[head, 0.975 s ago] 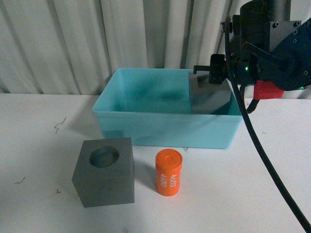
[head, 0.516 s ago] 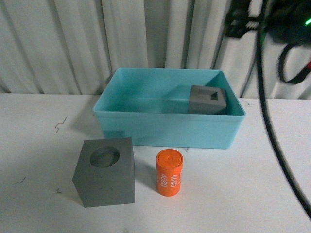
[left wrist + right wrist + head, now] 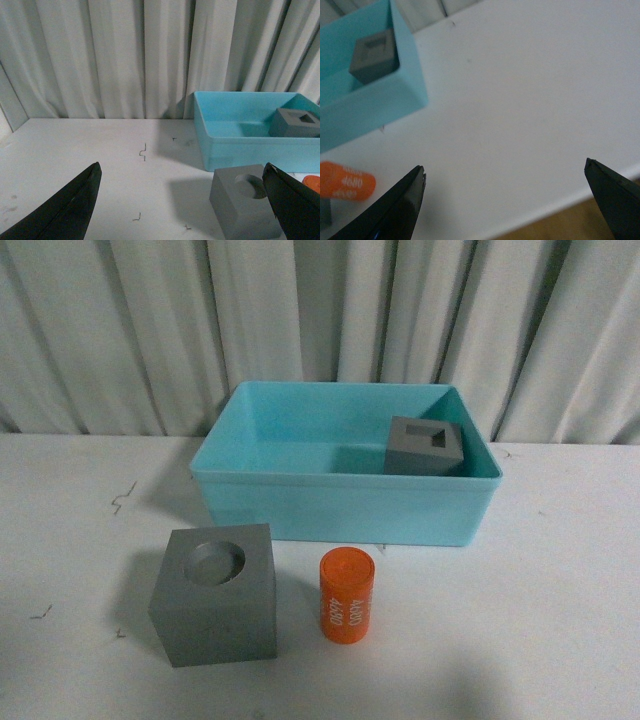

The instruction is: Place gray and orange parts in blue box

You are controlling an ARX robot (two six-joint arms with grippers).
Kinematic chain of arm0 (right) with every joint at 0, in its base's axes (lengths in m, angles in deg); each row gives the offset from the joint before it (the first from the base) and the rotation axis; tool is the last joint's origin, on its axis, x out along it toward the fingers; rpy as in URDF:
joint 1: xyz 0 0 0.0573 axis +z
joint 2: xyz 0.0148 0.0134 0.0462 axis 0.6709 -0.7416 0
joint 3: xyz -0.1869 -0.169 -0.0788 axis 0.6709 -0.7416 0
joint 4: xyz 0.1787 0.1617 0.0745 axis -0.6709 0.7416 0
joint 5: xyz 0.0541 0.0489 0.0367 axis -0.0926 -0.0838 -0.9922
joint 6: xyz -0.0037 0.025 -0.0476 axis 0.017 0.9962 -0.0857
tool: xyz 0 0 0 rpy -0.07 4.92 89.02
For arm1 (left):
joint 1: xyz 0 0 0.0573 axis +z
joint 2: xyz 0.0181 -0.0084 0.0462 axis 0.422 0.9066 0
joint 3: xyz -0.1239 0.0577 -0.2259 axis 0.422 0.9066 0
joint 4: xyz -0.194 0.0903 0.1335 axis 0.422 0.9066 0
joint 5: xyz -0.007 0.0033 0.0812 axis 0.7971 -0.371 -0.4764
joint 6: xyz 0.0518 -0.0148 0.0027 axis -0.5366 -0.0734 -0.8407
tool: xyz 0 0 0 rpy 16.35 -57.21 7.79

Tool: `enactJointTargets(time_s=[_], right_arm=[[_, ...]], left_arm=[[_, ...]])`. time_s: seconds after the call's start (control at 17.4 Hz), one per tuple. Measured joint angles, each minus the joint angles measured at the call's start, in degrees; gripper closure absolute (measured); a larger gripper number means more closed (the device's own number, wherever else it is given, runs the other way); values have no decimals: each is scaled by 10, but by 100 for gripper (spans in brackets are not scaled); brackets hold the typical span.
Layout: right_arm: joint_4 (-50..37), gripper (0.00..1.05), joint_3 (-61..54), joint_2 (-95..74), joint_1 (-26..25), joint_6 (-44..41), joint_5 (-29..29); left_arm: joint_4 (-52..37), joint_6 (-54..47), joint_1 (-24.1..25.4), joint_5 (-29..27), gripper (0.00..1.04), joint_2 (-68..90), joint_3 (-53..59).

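Box: blue box (image 3: 340, 502), smooth rimmed plastic, holds matte rectangular-recess gray cube (image 3: 425, 445).
Counter: white counter (image 3: 530, 620) bears round-recess gray cube (image 3: 214, 595) and upright orange cylinder (image 3: 346, 596), in front of the box.
End effectors: left end effector (image 3: 181, 167) and right end effector (image 3: 504, 166) both spread, empty.

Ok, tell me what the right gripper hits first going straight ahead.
Most likely the bare white table: the open right gripper frames only tabletop, with the orange cylinder and blue box off to one side. Depth is hard to judge.

Blue box (image 3: 340, 505) holds one gray cube (image 3: 426, 446); round-recess cube (image 3: 215, 595) and orange cylinder (image 3: 346, 596) stand outside.
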Motion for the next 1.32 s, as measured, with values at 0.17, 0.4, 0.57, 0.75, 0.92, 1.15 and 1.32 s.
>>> enactJointTargets(time_s=[0.17, 0.4, 0.57, 0.75, 0.92, 1.15, 1.32], right_arm=[[-71, 13, -47, 89, -7, 36, -15], [-332, 47, -160, 160, -68, -213, -125], [-298, 75, -161, 209, -103, -300, -162], [-235, 103, -161, 271, -148, -322, -217], [-193, 103, -161, 316, -201, -327, -261], [-42, 103, -161, 452, -201, -327, -262], [-44, 103, -161, 460, -201, -327, -262]], left_arm=[[0, 0, 0, 0, 7, 0, 0], [0, 0, 0, 0, 7, 0, 0], [0, 0, 0, 0, 7, 0, 0], [0, 0, 0, 0, 7, 0, 0], [0, 0, 0, 0, 7, 0, 0], [0, 0, 0, 0, 7, 0, 0], [0, 0, 0, 0, 7, 0, 0]])
